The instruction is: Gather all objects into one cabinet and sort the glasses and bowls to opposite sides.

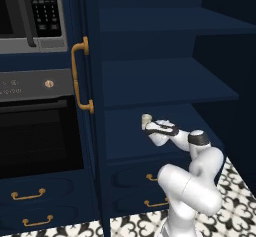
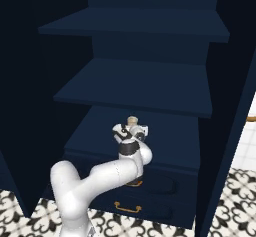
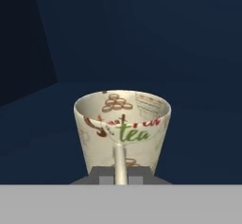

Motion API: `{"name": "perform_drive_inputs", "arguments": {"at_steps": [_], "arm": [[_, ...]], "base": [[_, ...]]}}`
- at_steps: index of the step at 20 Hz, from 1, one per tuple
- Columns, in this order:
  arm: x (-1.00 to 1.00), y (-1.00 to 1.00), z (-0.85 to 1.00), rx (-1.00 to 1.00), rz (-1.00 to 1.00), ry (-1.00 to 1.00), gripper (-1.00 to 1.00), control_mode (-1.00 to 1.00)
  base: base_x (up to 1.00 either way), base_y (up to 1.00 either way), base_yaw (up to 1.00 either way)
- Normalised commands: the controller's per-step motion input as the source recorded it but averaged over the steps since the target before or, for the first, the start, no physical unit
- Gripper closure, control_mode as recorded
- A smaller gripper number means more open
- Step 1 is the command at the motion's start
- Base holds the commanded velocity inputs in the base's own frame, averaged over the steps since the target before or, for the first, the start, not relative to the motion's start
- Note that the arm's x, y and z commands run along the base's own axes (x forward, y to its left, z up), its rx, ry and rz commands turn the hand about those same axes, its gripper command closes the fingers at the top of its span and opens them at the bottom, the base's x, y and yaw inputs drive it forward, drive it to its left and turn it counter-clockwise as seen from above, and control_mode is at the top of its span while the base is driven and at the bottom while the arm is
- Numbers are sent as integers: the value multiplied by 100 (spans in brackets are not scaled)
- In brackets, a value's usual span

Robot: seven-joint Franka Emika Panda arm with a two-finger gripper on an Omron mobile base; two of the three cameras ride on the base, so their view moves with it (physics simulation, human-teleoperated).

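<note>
A small cream mug (image 3: 122,128) printed with "tea" stands upright over the lowest shelf of the tall navy unit. It is one of the glasses. My gripper (image 3: 121,173) is shut on its handle, which runs down between the two fingertips. From the base cameras the cream mug (image 1: 146,119) (image 2: 132,120) sits at the tip of the outstretched gripper (image 1: 149,125) (image 2: 131,127). Its foot is hidden, so I cannot tell whether it rests on the shelf or hangs just above it. The bowls are out of view.
The tall unit has several bare shelves (image 1: 165,83) (image 2: 135,88), and its open door with a brass handle (image 1: 80,76) stands at the left. Below are drawers (image 2: 130,208). Further left are an oven (image 1: 35,136) and a microwave (image 1: 30,16).
</note>
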Motion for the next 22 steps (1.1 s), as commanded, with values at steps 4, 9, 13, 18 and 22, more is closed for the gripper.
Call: {"name": "perform_drive_inputs", "arguments": {"at_steps": [4, 9, 13, 18, 22], "arm": [[-26, 0, 0, 0, 0, 0, 100, -100], [-28, -1, 4, 0, 0, 0, 100, -100], [-39, -8, 14, 0, 0, -3, 100, -100], [-20, -30, 8, 0, 0, -4, 100, -100], [-6, -23, 0, 0, 0, -8, 100, -100]], "base": [[0, 0, 0], [0, 0, 0], [0, 0, 0], [0, 0, 0], [0, 0, 0]]}}
